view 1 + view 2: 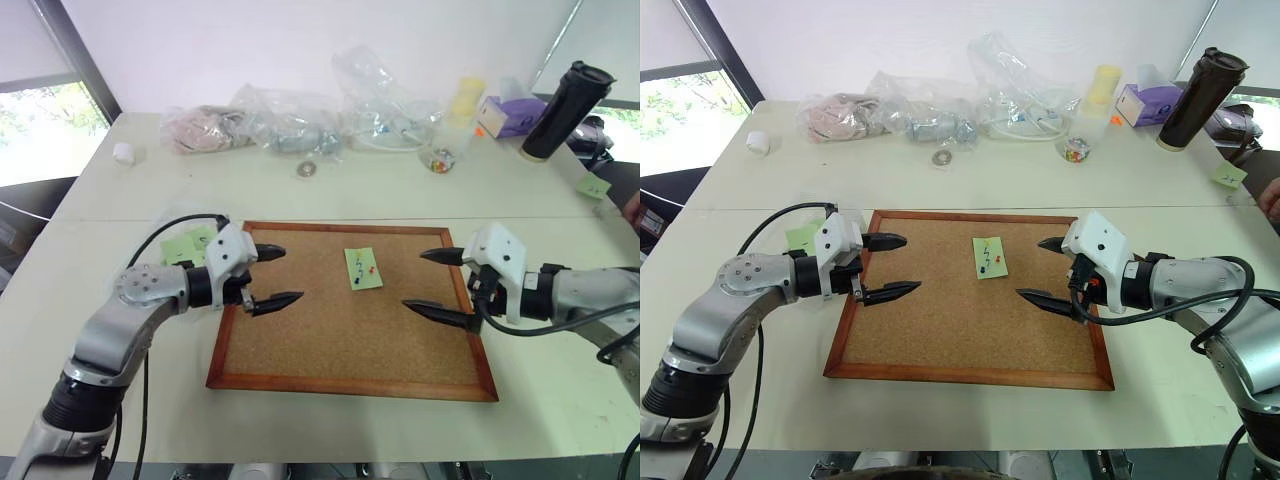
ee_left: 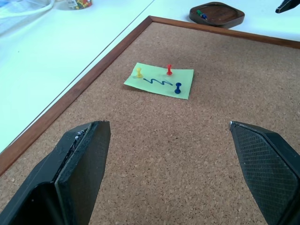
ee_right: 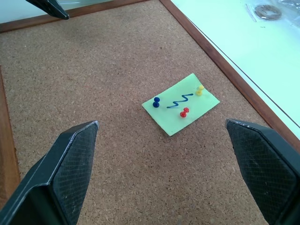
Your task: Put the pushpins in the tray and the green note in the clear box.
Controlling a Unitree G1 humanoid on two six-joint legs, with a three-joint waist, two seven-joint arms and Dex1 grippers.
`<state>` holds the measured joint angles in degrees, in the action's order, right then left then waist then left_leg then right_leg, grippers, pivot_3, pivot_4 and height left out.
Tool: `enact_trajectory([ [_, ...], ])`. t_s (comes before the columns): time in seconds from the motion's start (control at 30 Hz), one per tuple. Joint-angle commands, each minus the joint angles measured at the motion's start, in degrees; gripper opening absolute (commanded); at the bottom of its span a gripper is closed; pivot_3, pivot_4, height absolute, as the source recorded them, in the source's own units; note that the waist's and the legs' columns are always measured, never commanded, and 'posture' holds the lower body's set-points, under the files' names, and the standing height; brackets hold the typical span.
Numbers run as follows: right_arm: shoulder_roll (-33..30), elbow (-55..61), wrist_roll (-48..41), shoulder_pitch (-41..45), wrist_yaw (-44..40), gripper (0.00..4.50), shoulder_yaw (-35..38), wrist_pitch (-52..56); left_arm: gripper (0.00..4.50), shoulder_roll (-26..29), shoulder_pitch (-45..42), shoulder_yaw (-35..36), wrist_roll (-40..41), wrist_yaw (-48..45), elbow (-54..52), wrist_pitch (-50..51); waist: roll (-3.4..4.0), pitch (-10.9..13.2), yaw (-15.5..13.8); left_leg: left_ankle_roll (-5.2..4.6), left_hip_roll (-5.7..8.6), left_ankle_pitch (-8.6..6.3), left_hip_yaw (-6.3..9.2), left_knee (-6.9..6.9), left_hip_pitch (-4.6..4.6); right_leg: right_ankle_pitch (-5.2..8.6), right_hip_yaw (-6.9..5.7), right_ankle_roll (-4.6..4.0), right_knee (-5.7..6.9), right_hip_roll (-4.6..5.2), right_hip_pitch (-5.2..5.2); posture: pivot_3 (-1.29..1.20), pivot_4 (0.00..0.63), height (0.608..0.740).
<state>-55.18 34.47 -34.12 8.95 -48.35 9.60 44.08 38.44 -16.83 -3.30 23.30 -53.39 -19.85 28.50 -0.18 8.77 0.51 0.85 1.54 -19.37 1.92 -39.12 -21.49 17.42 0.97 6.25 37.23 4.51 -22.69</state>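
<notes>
Green note (image 2: 160, 81) lies flat on the corkboard (image 1: 330, 330), toward its far middle, pinned by three pushpins — a red pin (image 2: 169, 70), a dark blue pin (image 2: 178, 88) and a yellow pin (image 2: 138, 72) — with a dark zigzag scribble between them. In the head views the pins are tiny dots and the yellow one is hard to make out against the paper. Left gripper (image 1: 264, 277) hovers over the board's left edge, fingers spread wide, nothing between them. Right gripper (image 1: 437, 283) hovers over the right edge, also spread wide and empty, pointing inward at the note. Tray (image 2: 217, 13) sits on the white table (image 1: 130, 200) just past the board's frame, cut off by the top of the left wrist view; small dark and green items inside, too small to identify. In the head views the right arm hides it. Clear box cannot be made out among the crumpled plastic bags (image 1: 300, 120) at the far edge. A small jar (image 1: 440, 158) of coloured pins stands near them, and a dark tumbler (image 1: 565, 110) at far right.
</notes>
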Motion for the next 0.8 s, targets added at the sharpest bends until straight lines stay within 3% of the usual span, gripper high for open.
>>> enact_trajectory([
  [0.03,-0.1,0.5,0.0,0.4,-0.1,4.50,0.6,-0.9,4.46,0.0,-1.3,0.8,0.9,0.3,-1.5,0.1,0.00,0.0,0.0,0.00,0.00,0.00,0.00,0.00,0.00,0.00,0.00,0.00,0.00,0.00,0.00,0.00,0.150,0.740],
  [0.8,1.0,-0.3,0.5,0.7,0.8,4.50,-0.4,-1.1,4.46,0.3,0.1,0.6,2.2,1.1,-4.0,1.1,0.00,0.0,0.0,0.00,0.00,0.00,0.00,0.01,0.00,0.00,0.00,0.00,0.00,0.00,-0.01,0.00,0.150,0.740],
])
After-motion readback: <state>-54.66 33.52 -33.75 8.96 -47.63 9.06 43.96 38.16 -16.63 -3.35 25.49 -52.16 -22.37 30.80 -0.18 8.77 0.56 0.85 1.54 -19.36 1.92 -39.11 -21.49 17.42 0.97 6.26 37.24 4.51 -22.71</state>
